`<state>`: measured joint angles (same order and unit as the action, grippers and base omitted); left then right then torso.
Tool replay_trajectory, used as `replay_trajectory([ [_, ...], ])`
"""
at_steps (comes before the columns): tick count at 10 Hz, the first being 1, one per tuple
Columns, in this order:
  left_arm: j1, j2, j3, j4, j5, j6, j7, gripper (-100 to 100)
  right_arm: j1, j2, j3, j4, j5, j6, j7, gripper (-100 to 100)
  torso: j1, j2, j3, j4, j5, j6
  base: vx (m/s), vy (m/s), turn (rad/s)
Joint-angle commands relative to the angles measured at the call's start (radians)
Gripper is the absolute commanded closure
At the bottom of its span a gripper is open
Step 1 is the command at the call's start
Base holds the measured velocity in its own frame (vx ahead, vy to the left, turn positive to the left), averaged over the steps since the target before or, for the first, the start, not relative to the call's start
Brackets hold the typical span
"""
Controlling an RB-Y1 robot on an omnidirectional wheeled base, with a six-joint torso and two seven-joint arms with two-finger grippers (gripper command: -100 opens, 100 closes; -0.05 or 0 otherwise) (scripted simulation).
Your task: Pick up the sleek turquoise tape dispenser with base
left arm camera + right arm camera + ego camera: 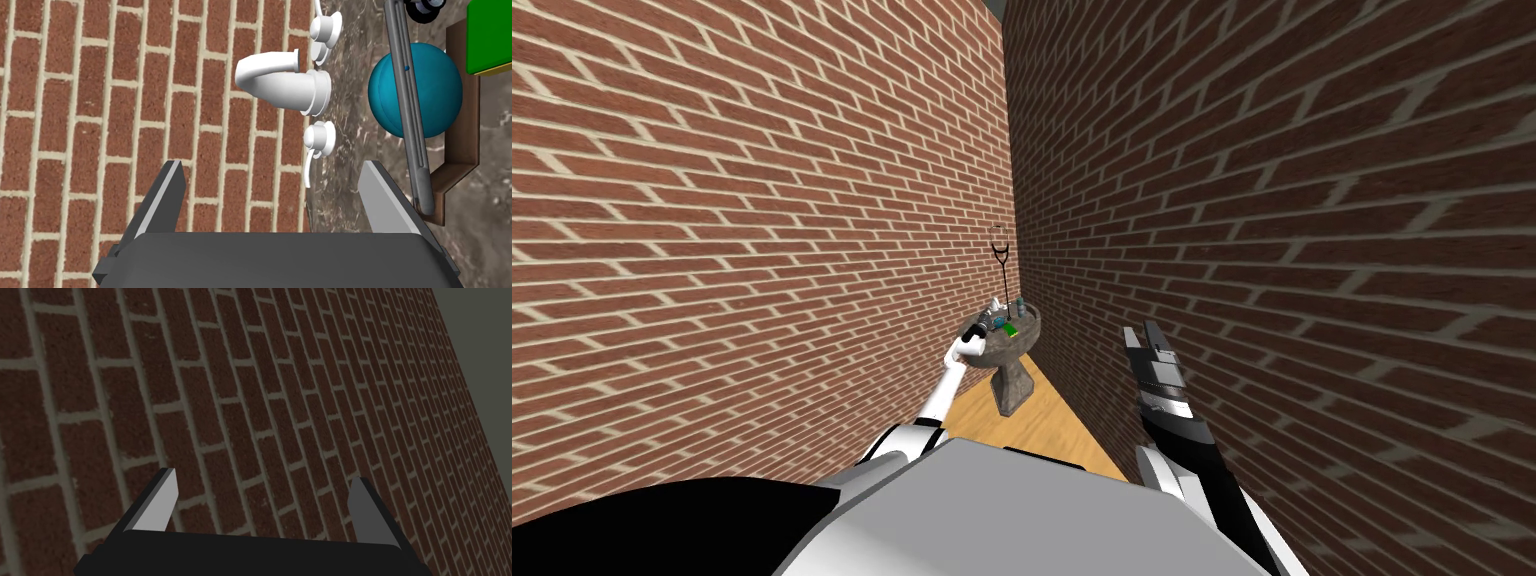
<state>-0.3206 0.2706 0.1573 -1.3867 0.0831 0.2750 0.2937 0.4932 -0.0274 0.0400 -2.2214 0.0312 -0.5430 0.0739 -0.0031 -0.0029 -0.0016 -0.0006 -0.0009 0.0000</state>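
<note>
Turquoise tape dispenser [440, 90] lies just past one finger of the released left gripper [272, 170], not touching.

The brick wall [100, 125] looks rough and matt, its red-brown blocks set in pale, gritty mortar. The sink [350, 165] is mottled grey-brown stone with pale veins, marble-like and faintly polished. Its tap [280, 82] is plain white, smooth and slightly glossy. The tape dispenser [440, 90] is a smooth turquoise shell, plastic-looking with a soft shine, set against a flat, matt brown frame [462, 150]. A grey bar [410, 125] across it has a dull metallic look. The green block [487, 40] is flat and untextured. The floor [1032, 425] shows light wood grain. The left claw [274, 167] has smooth, matt grey fingers on a dark matt body.
</note>
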Motion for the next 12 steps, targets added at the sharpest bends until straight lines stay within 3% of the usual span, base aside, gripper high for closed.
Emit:
replay_trajectory([
  [1, -0.017, 0.0, 0.003, 0.031, 0.007, 0.025, 0.006, -100, 0.0, 0.0, 0.0, 0.0, 0.0, 0.0, 0.0, 0, 0.0, 0.0, 0.0, 0.0, 0.0, 0.0, 0.016, -0.046, 0.038],
  [2, -0.058, 0.004, 0.008, 0.069, 0.022, 0.063, 0.016, -100, 0.0, 0.0, 0.0, 0.0, 0.0, 0.0, 0.0, 0, 0.0, 0.0, 0.0, 0.0, 0.0, 0.0, 0.027, -0.042, 0.074],
  [3, -0.058, 0.004, 0.008, 0.085, 0.022, 0.063, 0.016, -100, 0.0, 0.0, 0.0, 0.0, 0.0, 0.0, 0.0, 0, 0.0, -0.001, 0.0, 0.0, 0.0, 0.0, 0.025, -0.04, 0.04],
  [4, -0.098, 0.008, 0.013, 0.124, 0.038, 0.101, 0.025, -100, 0.0, 0.0, 0.0, 0.0, 0.0, 0.0, 0.0, 0, 0.001, -0.001, 0.0, 0.0, 0.0, 0.0, 0.029, -0.043, 0.06],
  [5, -0.098, 0.008, 0.013, 0.14, 0.038, 0.101, 0.025, -100, 0.0, 0.0, 0.0, 0.0, 0.0, 0.0, 0.0, 0, 0.0, -0.001, -0.001, 0.0, 0.0, 0.0, 0.027, -0.036, 0.035],
  [6, -0.137, 0.012, 0.017, 0.179, 0.055, 0.137, 0.035, -100, 0.0, 0.0, 0.0, 0.0, 0.0, 0.0, 0.0, 0, 0.001, -0.001, -0.001, 0.0, 0.0, 0.0, 0.036, -0.034, 0.078],
  [7, -0.137, 0.012, 0.017, 0.195, 0.055, 0.137, 0.035, -100, 0.0, 0.0, 0.0, 0.0, 0.0, 0.0, 0.0, 0, 0.001, -0.001, -0.001, 0.0, 0.0, 0.0, 0.034, -0.032, 0.029],
  [8, -0.174, 0.016, 0.022, 0.229, 0.071, 0.171, 0.044, -100, 0.0, 0.0, 0.0, 0.0, 0.0, 0.0, 0.0, 0, 0.001, -0.001, -0.001, 0.0, 0.0, 0.0, 0.037, -0.029, 0.056],
  [9, -0.174, 0.016, 0.022, 0.249, 0.071, 0.171, 0.044, -100, 0.0, 0.0, 0.0, 0.0, 0.0, 0.0, 0.0, 0, 0.001, -0.001, -0.001, 0.0, 0.0, 0.0, 0.039, -0.025, 0.027],
  [10, -0.21, 0.021, 0.026, 0.295, 0.088, 0.204, 0.052, -100, 0.0, 0.0, 0.0, 0.0, 0.0, 0.0, 0.0, 0, 0.002, -0.002, -0.001, -0.001, 0.0, 0.0, 0.05, -0.034, 0.05],
  [11, -0.21, 0.021, 0.026, 0.302, 0.088, 0.204, 0.052, -100, 0.0, 0.0, 0.0, 0.0, 0.0, 0.0, 0.0, 0, 0.001, -0.002, -0.001, -0.001, 0.0, 0.0, 0.045, -0.029, 0.026],
  [12, -0.244, 0.026, 0.03, 0.331, 0.104, 0.236, 0.061, -100, 0.0, 0.0, 0.0, 0.0, 0.0, 0.0, 0.0, 0, 0.001, -0.002, -0.001, -0.001, 0.0, 0.0, 0.055, -0.022, 0.048],
])
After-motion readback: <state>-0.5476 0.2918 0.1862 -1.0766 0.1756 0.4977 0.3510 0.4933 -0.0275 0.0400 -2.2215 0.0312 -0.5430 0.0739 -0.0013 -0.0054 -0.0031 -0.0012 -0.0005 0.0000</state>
